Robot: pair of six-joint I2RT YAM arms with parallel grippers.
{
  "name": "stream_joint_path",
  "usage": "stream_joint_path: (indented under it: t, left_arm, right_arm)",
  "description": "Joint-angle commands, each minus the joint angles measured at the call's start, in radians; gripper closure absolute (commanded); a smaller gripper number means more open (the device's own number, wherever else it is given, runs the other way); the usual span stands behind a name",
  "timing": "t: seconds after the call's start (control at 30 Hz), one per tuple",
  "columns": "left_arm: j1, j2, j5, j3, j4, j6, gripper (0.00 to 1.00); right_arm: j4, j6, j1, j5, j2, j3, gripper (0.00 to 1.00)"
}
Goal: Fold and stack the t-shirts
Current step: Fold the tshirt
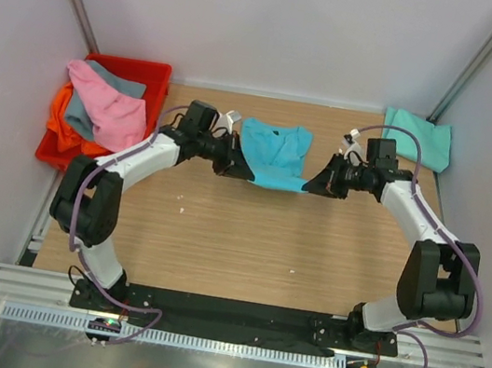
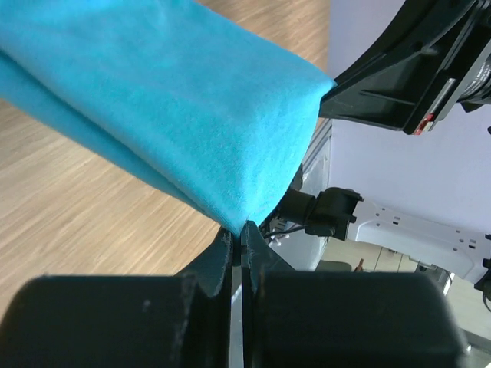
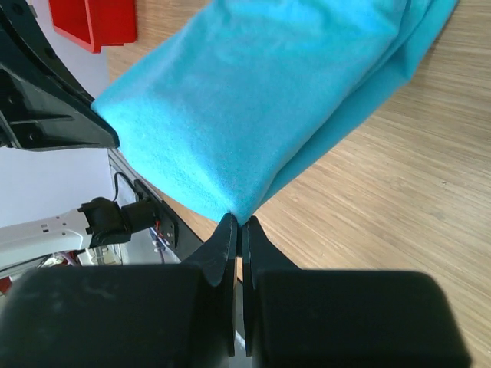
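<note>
A bright turquoise-blue t-shirt point(image 1: 274, 154), folded narrow, is held up by its near edge at the back middle of the table. My left gripper point(image 1: 238, 166) is shut on its near left corner, and the left wrist view shows the cloth point(image 2: 184, 107) pinched at the fingertips point(image 2: 241, 230). My right gripper point(image 1: 314, 186) is shut on the near right corner, and the right wrist view shows the cloth point(image 3: 253, 100) rising from the closed tips point(image 3: 239, 223). A paler mint-teal t-shirt point(image 1: 418, 137) lies folded at the back right. Pink point(image 1: 108, 107), grey point(image 1: 120, 80) and orange point(image 1: 57, 115) t-shirts are heaped at the left.
A red plastic crate point(image 1: 147, 73) stands at the back left corner under the heap, seen also in the right wrist view point(image 3: 93, 21). White walls enclose the wooden table point(image 1: 246, 241) on three sides. Both arm bases sit on a black rail point(image 1: 224, 313) at the near edge.
</note>
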Motion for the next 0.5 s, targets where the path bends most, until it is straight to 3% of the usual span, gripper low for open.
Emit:
stream_joint_path:
  t: [0.0, 0.3, 0.47]
  left_arm:
    - [-0.012, -0.066, -0.014, -0.03, 0.018, 0.029, 1.0]
    - [-0.012, -0.114, -0.044, -0.074, 0.01, 0.046, 1.0]
    - [0.014, -0.045, -0.046, 0.042, -0.039, 0.086, 1.0]
  right_arm:
    - [-0.023, -0.008, -0.005, 0.017, -0.065, 0.006, 0.99]
    - [-0.03, -0.017, -0.005, 0.028, -0.068, 0.014, 0.99]
    - [-0.037, -0.04, -0.003, 0.031, 0.013, 0.101, 0.98]
